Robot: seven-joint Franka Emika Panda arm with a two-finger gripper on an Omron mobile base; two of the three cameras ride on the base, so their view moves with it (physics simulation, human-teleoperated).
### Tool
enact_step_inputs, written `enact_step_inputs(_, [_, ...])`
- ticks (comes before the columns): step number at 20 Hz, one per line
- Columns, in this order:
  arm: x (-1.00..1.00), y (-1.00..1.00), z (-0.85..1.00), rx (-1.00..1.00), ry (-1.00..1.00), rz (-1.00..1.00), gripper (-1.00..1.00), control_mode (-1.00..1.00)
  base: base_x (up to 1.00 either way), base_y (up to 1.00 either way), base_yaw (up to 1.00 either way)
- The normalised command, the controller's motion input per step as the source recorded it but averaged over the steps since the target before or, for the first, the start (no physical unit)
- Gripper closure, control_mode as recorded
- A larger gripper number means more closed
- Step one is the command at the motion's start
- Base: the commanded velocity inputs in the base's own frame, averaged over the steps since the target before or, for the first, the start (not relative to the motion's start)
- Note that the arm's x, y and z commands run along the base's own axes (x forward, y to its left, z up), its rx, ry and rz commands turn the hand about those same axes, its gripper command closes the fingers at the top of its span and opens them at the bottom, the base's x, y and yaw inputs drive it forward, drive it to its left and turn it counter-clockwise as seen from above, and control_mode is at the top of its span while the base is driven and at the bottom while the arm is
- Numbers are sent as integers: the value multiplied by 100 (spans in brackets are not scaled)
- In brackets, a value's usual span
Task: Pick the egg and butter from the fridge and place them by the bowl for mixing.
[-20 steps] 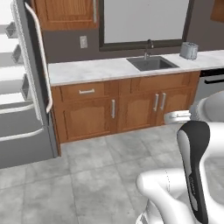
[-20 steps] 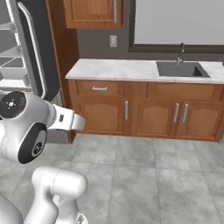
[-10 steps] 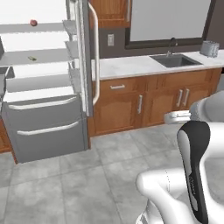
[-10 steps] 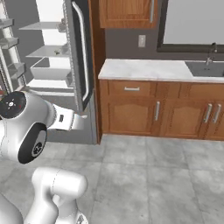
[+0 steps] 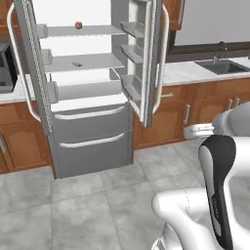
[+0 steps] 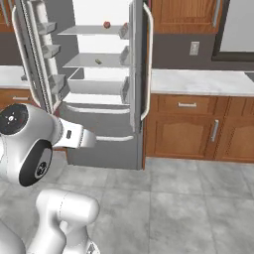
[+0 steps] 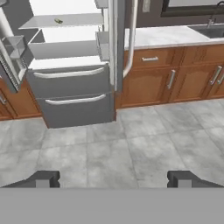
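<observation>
While hand [image 7: 113, 178] gapes empty, butter [image 7: 58, 20] far off, shelved

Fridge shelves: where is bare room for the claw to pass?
In the fridge, the third shelf is bare. The middle shelf is free around the butter; the top shelf is free left of the egg. Door bins crowd the right side.

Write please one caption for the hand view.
Open gripper faces the open fridge; the butter lies on a shelf.
</observation>
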Motion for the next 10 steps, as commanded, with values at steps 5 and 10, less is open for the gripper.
enact_step_inputs(5, [0, 0, 0, 0, 0, 0, -100, 100, 98, 74, 0])
enact_step_inputs(10, [0, 0, 0, 0, 0, 0, -100, 100, 93, 23, 4])
